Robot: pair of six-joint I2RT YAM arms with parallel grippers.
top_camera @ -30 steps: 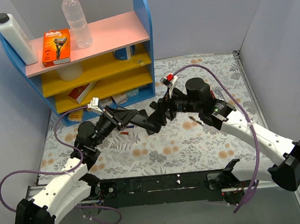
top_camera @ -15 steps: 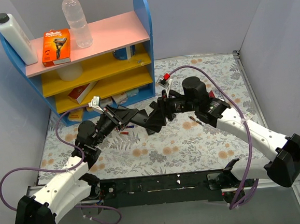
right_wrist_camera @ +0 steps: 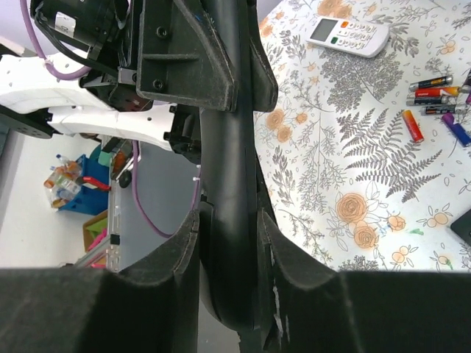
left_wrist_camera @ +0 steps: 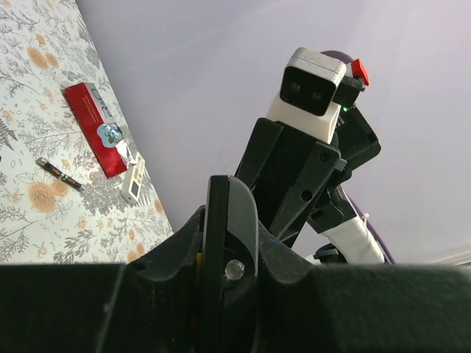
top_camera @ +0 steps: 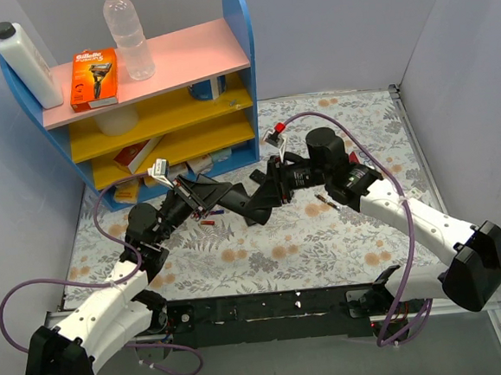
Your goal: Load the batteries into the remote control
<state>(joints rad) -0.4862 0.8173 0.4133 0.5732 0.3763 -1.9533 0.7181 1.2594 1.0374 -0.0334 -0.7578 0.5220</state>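
Over the middle of the floral table both grippers hold a black object between them. My left gripper is shut on its left end; in the left wrist view the object stands edge-on between the pads of that gripper. My right gripper is shut on the other end, its pads pressed against both sides of the object in the right wrist view. Several small batteries lie together on the table, and one more battery lies right of the grippers.
A blue shelf unit with bottles and boxes stands at the back left. A white remote, a red cell and a blue cell lie on the table. A red packet lies near the wall.
The right gripper's jaws have closed from wide open onto the black object, and the right arm shifted slightly left. The left gripper kept its hold without moving.
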